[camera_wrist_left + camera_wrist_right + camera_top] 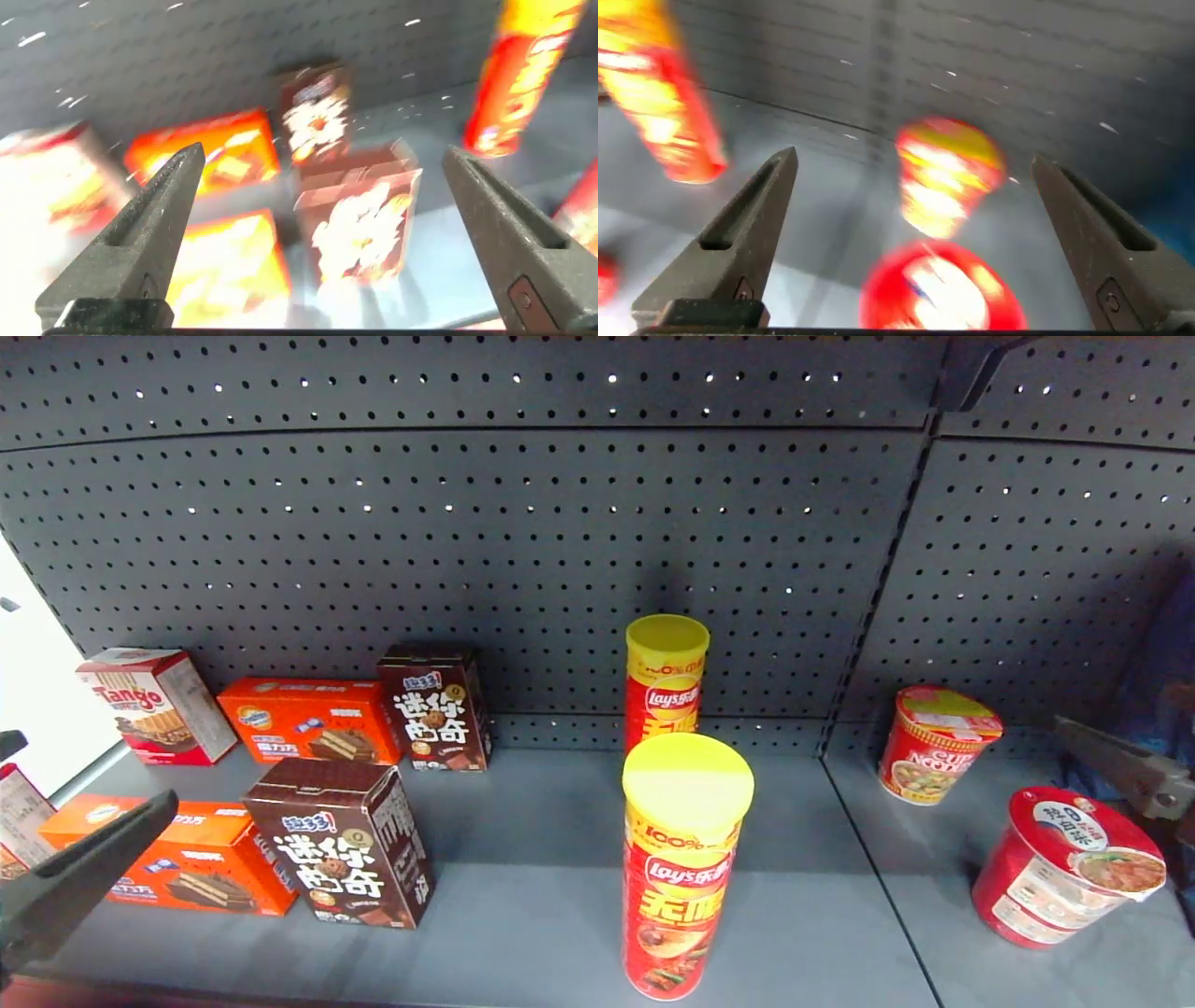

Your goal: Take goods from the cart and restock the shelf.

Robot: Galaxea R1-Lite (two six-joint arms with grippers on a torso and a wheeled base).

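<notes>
Both arms hang before the grey shelf (560, 905), and neither one carries anything. The left gripper (322, 154) has its fingers spread wide, low at the shelf's left end, facing the boxes. The right gripper (915, 159) is splayed the same way at the right end, facing the noodle tubs.

On the shelf, the front chip can (686, 863) stands upright with the second chip can (666, 681) right behind it, close to the pegboard back (467, 569). Left of the cans are a front brown box (341, 845) and a rear brown box (437, 709). Further left are a front orange box (201, 868) and a rear orange box (313, 719) (both lying flat), then a wafer box (159, 705) at the back.

On the right section, a noodle cup (936, 742) stands near the back. A red noodle bowl (1064, 868) sits nearer the front and seems to lean, though I can't be sure.
</notes>
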